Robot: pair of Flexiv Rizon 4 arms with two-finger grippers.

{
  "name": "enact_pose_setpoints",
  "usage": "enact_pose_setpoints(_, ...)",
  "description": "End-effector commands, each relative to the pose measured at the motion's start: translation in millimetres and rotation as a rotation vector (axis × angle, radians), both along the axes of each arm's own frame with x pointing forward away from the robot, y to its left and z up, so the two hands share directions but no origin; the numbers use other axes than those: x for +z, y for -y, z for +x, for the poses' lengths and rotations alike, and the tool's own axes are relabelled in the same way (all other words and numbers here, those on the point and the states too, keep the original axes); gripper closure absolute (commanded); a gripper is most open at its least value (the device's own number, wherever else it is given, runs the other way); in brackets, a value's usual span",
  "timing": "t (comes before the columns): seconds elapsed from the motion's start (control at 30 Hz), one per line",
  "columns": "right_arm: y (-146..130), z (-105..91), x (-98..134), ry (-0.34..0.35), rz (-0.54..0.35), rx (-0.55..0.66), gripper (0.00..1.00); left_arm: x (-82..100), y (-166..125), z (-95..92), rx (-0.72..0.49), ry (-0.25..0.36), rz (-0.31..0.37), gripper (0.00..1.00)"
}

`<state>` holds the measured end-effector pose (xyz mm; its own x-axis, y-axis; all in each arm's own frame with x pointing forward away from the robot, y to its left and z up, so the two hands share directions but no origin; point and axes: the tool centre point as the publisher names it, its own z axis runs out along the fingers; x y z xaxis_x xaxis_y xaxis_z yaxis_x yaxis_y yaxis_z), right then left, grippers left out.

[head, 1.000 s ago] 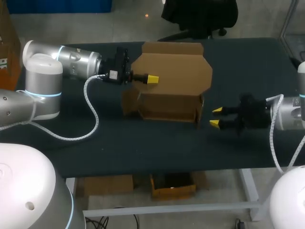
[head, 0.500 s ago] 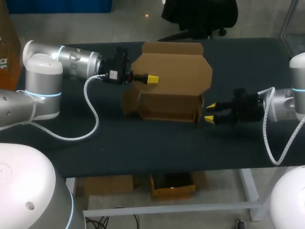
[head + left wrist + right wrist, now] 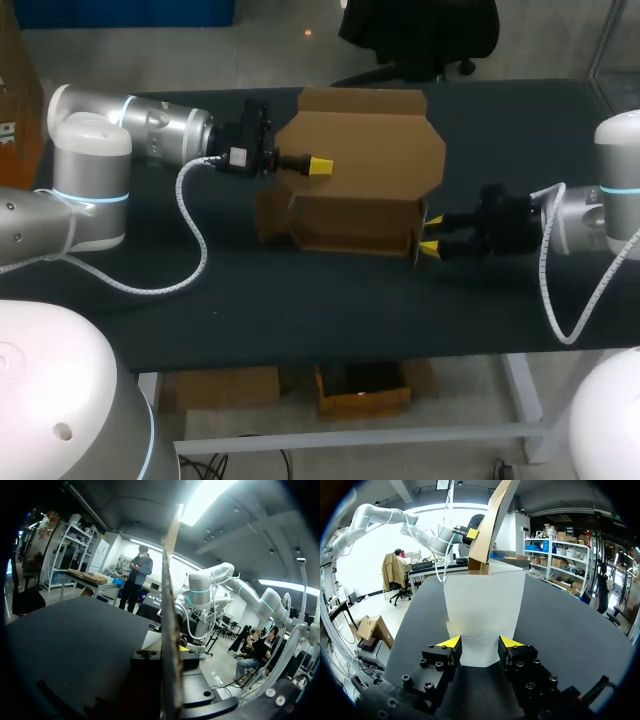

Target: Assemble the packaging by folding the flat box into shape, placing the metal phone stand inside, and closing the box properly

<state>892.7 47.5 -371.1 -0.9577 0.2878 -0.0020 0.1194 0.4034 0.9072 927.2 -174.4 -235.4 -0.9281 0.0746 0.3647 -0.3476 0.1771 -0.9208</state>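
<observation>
Cardboard box (image 3: 350,215) sits half folded near the middle of the dark counter (image 3: 300,300) in the head view. Its walls are up and its wide lid panel (image 3: 365,140) lies open toward the far side. The left arm (image 3: 150,125) comes in from the left and ends at the box's far left corner, where 1 yellow tip (image 3: 320,165) shows against the cardboard. The right arm (image 3: 600,215) comes in from the right. Its 2 yellow tips (image 3: 432,220) are apart, right at the box's right end.

From the left wrist, a thin cardboard panel (image 3: 170,630) stands edge-on and runs straight up from between the left jaws. The jaws pinch it from both sides (the tips themselves are mostly hidden behind the black finger bodies). The counter (image 3: 75,640) stretches away beside it.

From the right wrist, the right jaws are spread and their yellow tips (image 3: 451,641) flank a pale end flap (image 3: 482,610) of the box. The flap reaches in between them, and I cannot tell whether either tip touches it. Ahead of the flap, a brown panel (image 3: 492,525) rises upright. The left arm (image 3: 420,530) holds that panel with a yellow tip (image 3: 472,533) on it. The counter (image 3: 560,625) lies on both sides of the flap.
</observation>
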Motion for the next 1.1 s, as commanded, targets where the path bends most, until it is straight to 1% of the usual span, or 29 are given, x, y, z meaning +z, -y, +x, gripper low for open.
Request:
enact_pose_setpoints(0.03,-4,3.9,-2,0.002,0.008,-0.011,0.55,-3.7,1,0.9,-0.003,-0.001,-0.001,1.00)
enact_pose_setpoints(0.3,-9,6.9,-1,0.005,0.021,-0.056,0.54,-3.7,1,0.9,-0.003,-0.001,-0.001,1.00)
enact_pose_setpoints(0.53,-13,9.1,-2,0.014,0.030,-0.127,0.53,-3.7,1,0.9,-0.003,-0.001,-0.001,1.00)
enact_pose_setpoints(0.77,-18,10.3,-4,0.016,0.012,-0.185,0.52,-3.7,1,0.9,-0.003,-0.001,-0.001,1.00)
enact_pose_setpoints(1.03,-22,11.9,-4,0.015,0.011,-0.247,0.51,-3.7,1,0.9,-0.003,-0.001,-0.001,1.00)
enact_pose_setpoints(1.1,-23,12.5,-4,0.013,0.011,-0.255,0.30,-3.7,1,0.9,-0.003,-0.001,-0.001,1.00)
